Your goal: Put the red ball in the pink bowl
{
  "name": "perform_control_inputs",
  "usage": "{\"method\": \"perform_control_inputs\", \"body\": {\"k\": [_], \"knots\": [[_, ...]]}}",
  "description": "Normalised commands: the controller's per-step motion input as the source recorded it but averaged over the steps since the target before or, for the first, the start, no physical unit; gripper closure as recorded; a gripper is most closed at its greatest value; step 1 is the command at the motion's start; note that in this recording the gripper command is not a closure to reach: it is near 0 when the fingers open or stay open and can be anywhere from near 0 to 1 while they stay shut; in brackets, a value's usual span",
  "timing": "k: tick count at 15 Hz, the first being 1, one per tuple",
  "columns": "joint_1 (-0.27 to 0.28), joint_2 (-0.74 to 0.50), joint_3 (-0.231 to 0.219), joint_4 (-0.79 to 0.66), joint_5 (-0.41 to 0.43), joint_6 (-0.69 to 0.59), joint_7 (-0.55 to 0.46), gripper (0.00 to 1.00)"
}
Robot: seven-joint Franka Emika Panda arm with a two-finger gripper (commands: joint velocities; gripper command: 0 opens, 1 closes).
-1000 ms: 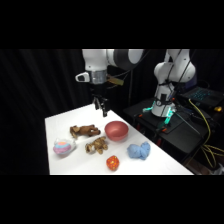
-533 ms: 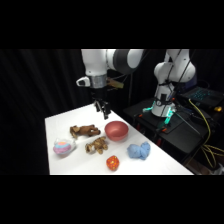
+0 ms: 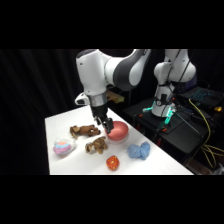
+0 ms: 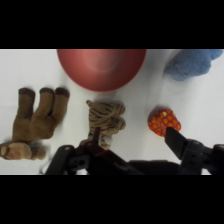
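Note:
The red ball (image 3: 113, 162) lies near the table's front edge, small and orange-red with yellowish spots; the wrist view has it at the right (image 4: 163, 121). Behind it stands the pink bowl (image 3: 119, 130), which the wrist view shows with nothing inside (image 4: 100, 67). My gripper (image 3: 106, 125) hangs above the table just left of the bowl, over the plush toys. It is open and holds nothing (image 4: 135, 141). One fingertip (image 4: 174, 136) sits close beside the ball in the wrist view, the other over the striped plush.
A brown plush animal (image 3: 84, 131) and a tiger-striped plush (image 3: 96, 145) lie left of the bowl. A pastel striped lump (image 3: 63, 146) sits at the far left, and a blue lump (image 3: 139, 150) right of the ball. A stand with cables (image 3: 165, 107) is beyond the table.
The gripper has come down and a little to the right, from high above the table to still well above the plush toys beside the bowl. The objects have not moved.

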Motion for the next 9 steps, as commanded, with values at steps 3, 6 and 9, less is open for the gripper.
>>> {"method": "perform_control_inputs", "body": {"k": [3,6,9], "knots": [[0.065,0.53,0.078,0.66,0.003,-0.18,-0.14,0.0],[0.034,0.57,0.069,0.72,0.038,-0.24,-0.2,0.0],[0.009,0.42,0.051,0.58,0.067,-0.27,-0.21,0.0]]}}
